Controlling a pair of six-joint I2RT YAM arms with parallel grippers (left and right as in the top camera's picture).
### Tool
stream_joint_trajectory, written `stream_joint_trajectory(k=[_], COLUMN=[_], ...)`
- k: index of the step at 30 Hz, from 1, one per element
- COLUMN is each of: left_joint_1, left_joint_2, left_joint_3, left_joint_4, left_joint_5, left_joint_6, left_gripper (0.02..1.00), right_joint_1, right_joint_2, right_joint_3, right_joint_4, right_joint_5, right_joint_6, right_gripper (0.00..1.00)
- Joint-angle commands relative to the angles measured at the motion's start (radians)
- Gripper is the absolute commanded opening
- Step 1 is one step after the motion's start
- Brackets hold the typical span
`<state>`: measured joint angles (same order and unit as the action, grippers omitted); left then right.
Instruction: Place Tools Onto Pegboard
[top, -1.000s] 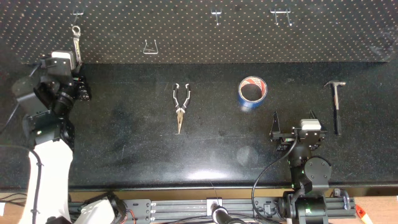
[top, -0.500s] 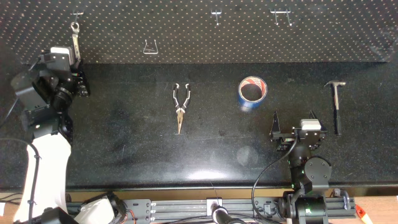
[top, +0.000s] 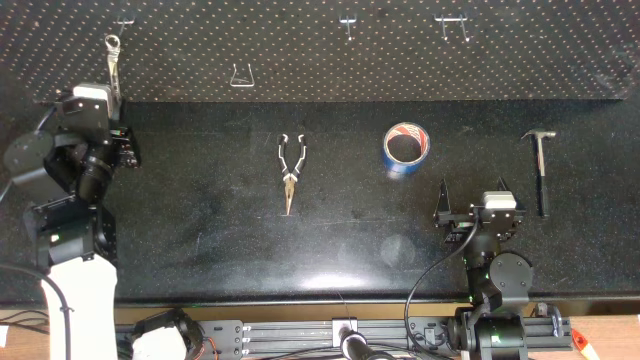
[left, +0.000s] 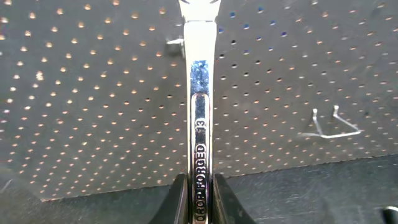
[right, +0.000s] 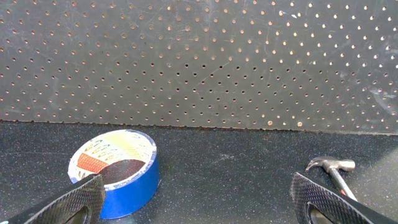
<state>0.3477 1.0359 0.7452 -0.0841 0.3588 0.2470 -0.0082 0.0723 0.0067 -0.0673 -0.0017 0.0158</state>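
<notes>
Wrench (left: 200, 112) stands upright against the pegboard (top: 400, 60), and your left gripper (left: 199, 193) is clamped tight on its lower shank. Its top end sits right beside a hook (left: 176, 42) (whether it's caught on it, you can't tell). Down on the table (top: 200, 230), pliers (top: 291, 172) lie mid-surface, the blue tape roll (top: 406, 147) to their right, the hammer (top: 541, 165) far right. Your right gripper (right: 199, 211) sits low, facing the gap between tape and hammer, jaws spread wide, holding nothing.
</notes>
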Motion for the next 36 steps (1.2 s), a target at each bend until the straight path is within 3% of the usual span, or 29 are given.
stream_joint_trajectory(k=[1, 36], left_joint_1=[-0.002, -0.002], left_joint_2=[0.022, 0.164], left_joint_3=[0.023, 0.024], left_joint_4=[0.017, 0.114], left_joint_5=[-0.038, -0.086], left_joint_6=[0.064, 0.087], left_gripper=[0.027, 0.027], right_joint_1=[-0.002, -0.002], right_joint_2=[-0.003, -0.003], right_joint_3=[-0.003, -0.003], right_joint_4=[-0.007, -0.007], right_joint_5=[-0.006, -0.006], right_joint_6=[-0.014, -0.014], right_gripper=[0.963, 0.963])
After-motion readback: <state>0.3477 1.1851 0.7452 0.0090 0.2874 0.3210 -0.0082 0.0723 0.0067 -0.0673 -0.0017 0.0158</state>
